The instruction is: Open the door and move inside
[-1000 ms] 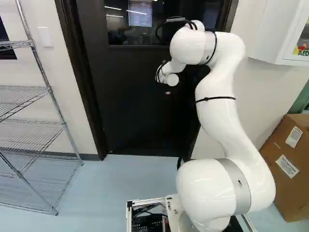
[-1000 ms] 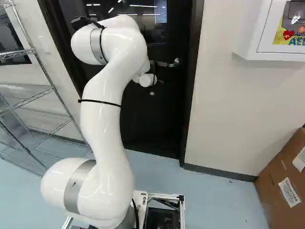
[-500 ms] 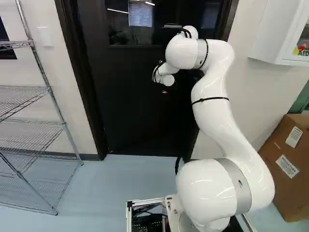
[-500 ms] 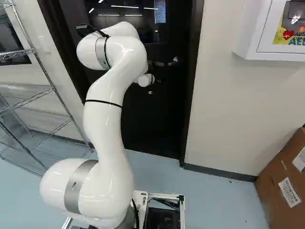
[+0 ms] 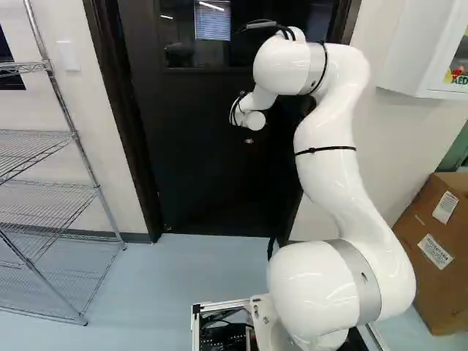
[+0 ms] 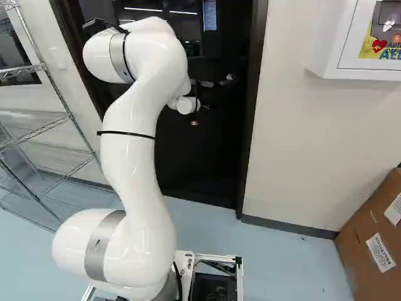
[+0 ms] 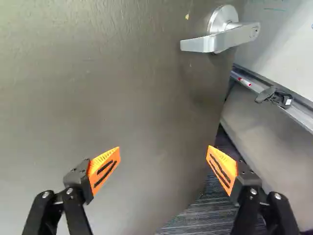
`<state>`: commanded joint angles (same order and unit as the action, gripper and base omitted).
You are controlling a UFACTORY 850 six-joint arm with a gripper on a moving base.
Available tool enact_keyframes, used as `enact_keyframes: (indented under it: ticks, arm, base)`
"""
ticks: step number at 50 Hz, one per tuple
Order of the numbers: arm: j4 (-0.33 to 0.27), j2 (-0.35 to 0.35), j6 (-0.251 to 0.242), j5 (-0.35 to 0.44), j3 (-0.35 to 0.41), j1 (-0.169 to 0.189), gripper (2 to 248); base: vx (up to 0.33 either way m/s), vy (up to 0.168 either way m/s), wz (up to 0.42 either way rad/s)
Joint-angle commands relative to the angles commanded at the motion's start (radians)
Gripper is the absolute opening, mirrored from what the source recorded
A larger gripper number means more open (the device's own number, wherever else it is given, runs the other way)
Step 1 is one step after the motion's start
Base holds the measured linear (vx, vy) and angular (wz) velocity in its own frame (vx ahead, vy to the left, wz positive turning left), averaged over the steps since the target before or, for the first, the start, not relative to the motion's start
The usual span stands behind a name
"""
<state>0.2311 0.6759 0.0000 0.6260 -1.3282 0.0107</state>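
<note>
Shelving [image 5: 74,137] of bare wire stands at the left of the left base view, beside the dark door frame [image 5: 131,139]. Next comes the door [image 5: 212,175], dark and flat, with a window high up; the wrist view shows it ajar, carpet [image 7: 205,215] and a whiteboard [image 7: 288,44] visible past its free edge. It looks heavy and stiff, a slab that would swing only about its hinges, and it may push back if it has a closer – steady pressure would suit it better than a knock. The painted face looks smooth, so a push could skid if it came at a slant.

The gripper [image 7: 164,152] is spread wide with nothing in it, the panel ahead and one finger near the free edge; whether either finger touches, I cannot tell. The metal handle [image 7: 222,40] sits close to that edge, ahead of the gripper and clear of it. Its flat bar looks hard and rather slippery, best taken across its narrow width, out toward the tip. With the latch seemingly free, though, I would leave it alone and press the panel near the free edge, where the most leverage lies – minding that a finger does not slip round the edge and jam
</note>
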Motion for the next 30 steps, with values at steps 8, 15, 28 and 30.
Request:
enact_keyframes:
  ticks: [8,15,28,30]
  arm:
    - [-0.009,-0.038,0.0,0.0,0.052,-0.002,247]
    - [-0.031,-0.072,0.0,0.0,0.097,-0.003,247]
    - [-0.084,-0.133,0.0,0.0,0.177,-0.006,247]
    - [-0.092,-0.142,0.0,0.0,0.189,-0.006,247]
  base:
    - [0.0,0.0,0.0]
    - [0.0,0.0,0.0]
    - [0.0,0.0,0.0]
    - [0.0,0.0,0.0]
